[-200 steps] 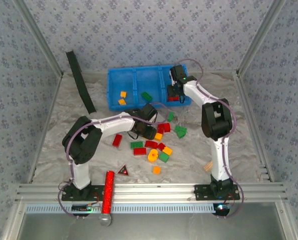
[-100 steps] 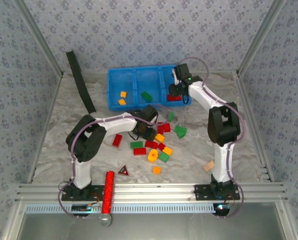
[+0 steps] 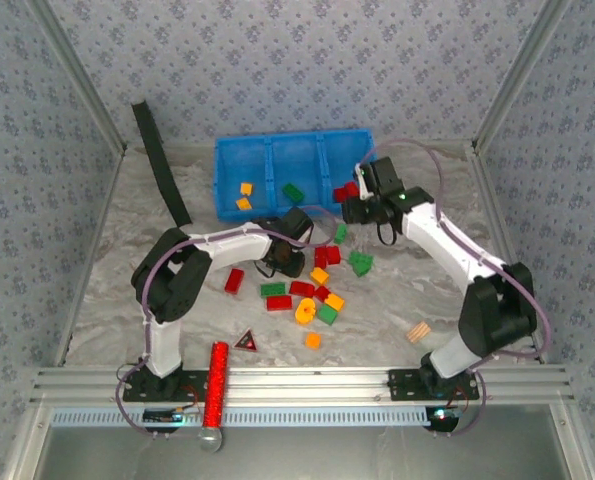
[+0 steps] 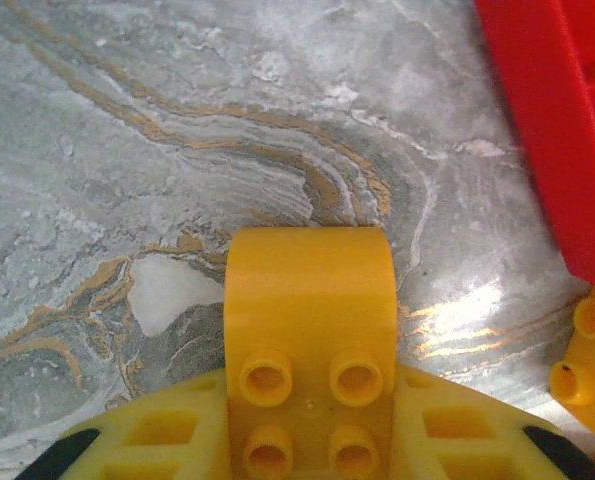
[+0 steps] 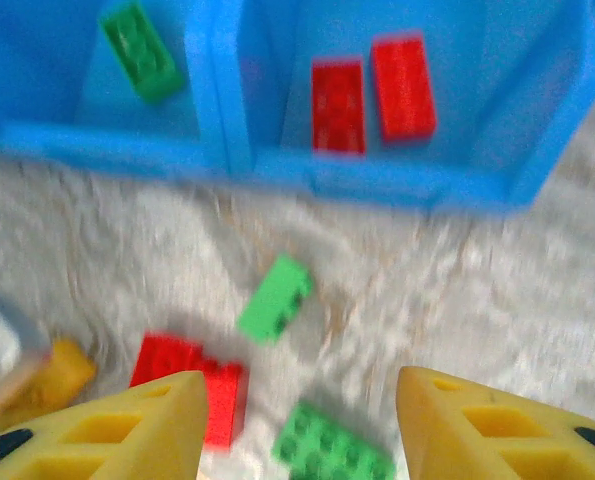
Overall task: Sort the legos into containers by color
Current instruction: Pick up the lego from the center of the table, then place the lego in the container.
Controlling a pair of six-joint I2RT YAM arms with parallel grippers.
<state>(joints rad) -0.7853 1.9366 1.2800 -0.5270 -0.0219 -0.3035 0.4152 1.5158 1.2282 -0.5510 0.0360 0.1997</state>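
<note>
At frame bottom, left gripper clamps yellow brick — red brick upper right; right gripper gapes, empty.

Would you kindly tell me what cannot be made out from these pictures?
- Top external: the fingertips of the left gripper and the yellow brick between them lie hidden under its own wrist.
- Left wrist: the red brick is cut off by the right edge, so its full shape is unknown.
- Right wrist: motion blur smears the blue tray and the legos before it; the left edge cuts the tray off.
</note>
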